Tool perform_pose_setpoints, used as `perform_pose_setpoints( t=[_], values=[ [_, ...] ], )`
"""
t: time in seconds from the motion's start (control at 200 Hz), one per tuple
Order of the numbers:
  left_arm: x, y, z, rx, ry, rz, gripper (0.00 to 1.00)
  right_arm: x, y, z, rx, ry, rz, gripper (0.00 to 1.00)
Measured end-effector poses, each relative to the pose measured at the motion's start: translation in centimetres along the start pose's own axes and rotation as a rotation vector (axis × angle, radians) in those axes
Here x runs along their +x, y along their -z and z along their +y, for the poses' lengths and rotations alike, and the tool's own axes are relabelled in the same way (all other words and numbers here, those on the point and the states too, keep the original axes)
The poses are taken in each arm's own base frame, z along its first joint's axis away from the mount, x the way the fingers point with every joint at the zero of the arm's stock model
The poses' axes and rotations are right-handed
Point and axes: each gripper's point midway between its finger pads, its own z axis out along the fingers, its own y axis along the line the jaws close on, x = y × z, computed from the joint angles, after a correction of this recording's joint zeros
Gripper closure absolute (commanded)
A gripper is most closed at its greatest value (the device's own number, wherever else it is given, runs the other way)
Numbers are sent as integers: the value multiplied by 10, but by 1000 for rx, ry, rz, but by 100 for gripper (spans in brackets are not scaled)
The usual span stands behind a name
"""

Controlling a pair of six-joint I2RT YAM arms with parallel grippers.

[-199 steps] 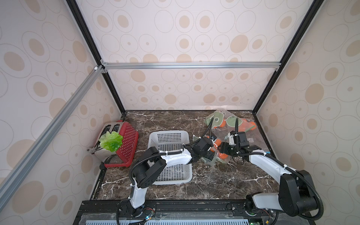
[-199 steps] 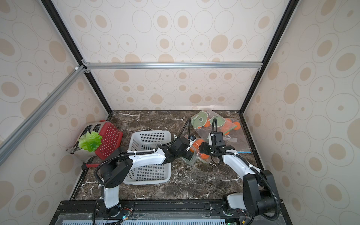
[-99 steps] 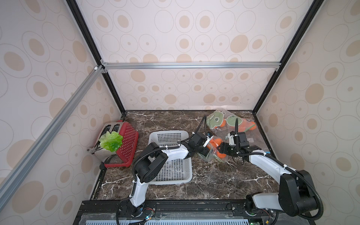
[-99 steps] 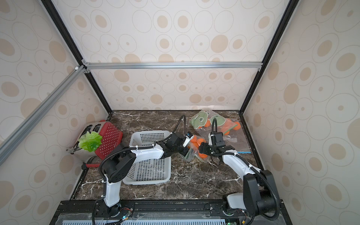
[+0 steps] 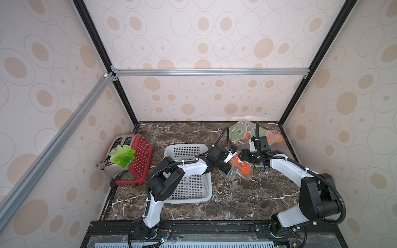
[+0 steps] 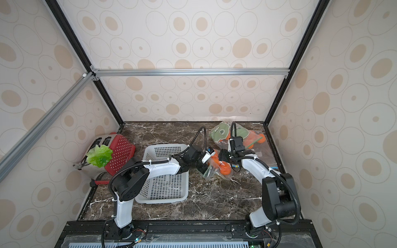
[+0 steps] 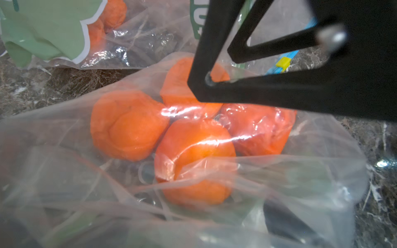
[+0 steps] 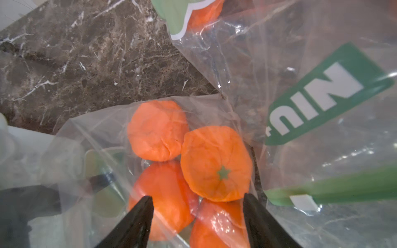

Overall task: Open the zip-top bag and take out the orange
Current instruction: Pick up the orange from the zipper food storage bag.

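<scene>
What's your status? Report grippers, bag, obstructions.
Left gripper open at zip-top bag. Right gripper open over oranges, all bagged. Second bag beside, nothing blocking.

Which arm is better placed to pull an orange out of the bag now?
Probably right: the right tool, open, hangs over the oranges, fingers straddling them. The left tool sits against the bag, plastic film across its view.

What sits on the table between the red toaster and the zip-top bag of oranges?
A white perforated basket, with the left arm reaching across it toward the bag; both top views show this.
</scene>
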Motion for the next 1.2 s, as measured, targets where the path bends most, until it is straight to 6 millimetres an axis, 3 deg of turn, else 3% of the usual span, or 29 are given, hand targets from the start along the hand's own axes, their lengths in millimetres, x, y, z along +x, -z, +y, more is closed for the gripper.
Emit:
perform_pose_setpoints(
  t=[0.13, 0.33, 0.436, 0.701, 0.771, 0.851, 0.961, 1.202],
  values=[
    [0, 3, -2, 8, -12, 0, 5, 8, -13, -7, 28, 2, 49, 33],
    [-5, 9, -3, 14, -27, -13, 5, 10, -18, -8, 20, 9, 76, 55],
    [-4, 9, -4, 14, -30, -12, 4, 9, -17, -2, -16, 8, 77, 68],
    [0, 8, -2, 12, -28, -7, 4, 4, 2, 16, -105, 24, 48, 86],
    [0, 9, -1, 9, -27, -9, 4, 8, 2, 16, -113, 30, 50, 85],
    [0, 9, -1, 9, -26, -10, 4, 14, 0, 10, -95, 25, 64, 63],
    [0, 8, 0, 8, -27, -15, 4, 16, -1, 4, -61, 45, 63, 51],
    [1, 8, 0, 9, -27, -17, 4, 4, 12, 0, -19, 88, 0, 39]
  ],
)
